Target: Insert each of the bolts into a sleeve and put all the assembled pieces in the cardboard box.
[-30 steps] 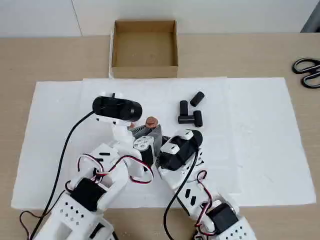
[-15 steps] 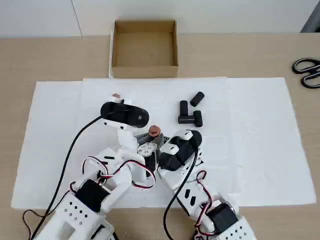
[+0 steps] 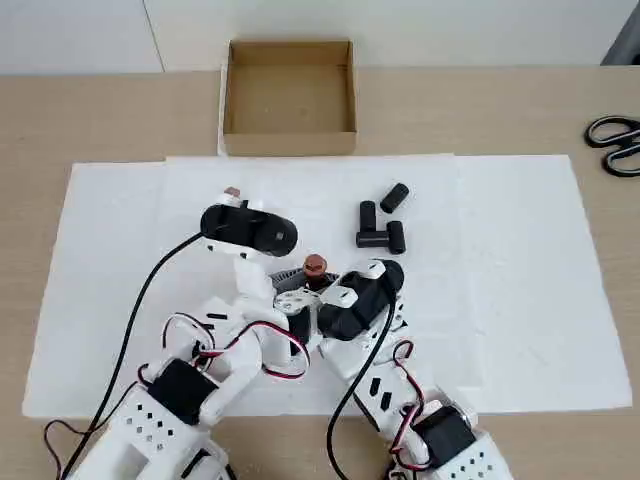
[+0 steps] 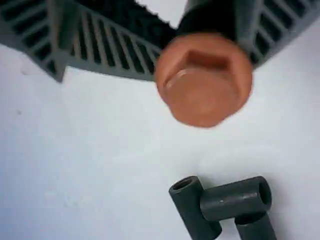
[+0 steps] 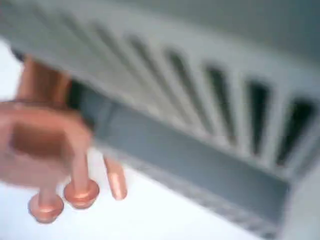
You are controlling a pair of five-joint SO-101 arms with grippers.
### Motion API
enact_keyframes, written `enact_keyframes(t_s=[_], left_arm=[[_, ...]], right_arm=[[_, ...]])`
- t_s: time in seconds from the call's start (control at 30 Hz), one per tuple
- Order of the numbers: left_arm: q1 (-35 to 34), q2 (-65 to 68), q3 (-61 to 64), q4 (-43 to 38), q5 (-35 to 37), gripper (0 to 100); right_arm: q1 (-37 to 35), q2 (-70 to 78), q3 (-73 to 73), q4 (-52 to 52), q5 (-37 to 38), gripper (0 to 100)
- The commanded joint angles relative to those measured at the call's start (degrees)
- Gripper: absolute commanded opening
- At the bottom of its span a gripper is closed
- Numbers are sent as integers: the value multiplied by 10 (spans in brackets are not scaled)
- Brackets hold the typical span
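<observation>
Left fingers point(image 4: 100, 45) clamp a bolt point(image 4: 202, 82); loose sleeves point(image 4: 220, 207) lie nearby.

1. This is looking like a robotics lab bench or hobby workshop: two white plastic arms point(image 3: 200, 380) are sitting side by side at a plain wood-look table point(image 3: 100, 110).
2. Bare red, white and black wires point(image 3: 290, 365) are looping over their joints.
3. A white sheet point(image 3: 520, 300) is lying under the arms.
4. A cardboard box point(image 3: 289, 143) is standing beyond them, scissors point(image 3: 615, 143) are lying well off to one side, and a blank white wall point(image 3: 450, 30) is rising behind the table.
</observation>
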Motion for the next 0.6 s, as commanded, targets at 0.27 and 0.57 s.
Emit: enact_keyframes(t_s=[0.27,0.57], left_arm=[[-24,-10,-88,84,-7,218],[-234,-10,-132,156,-197,218]], right_arm=[[0,-7,-5,-10,-4,5],[0,-7,-4,-10,-4,5]])
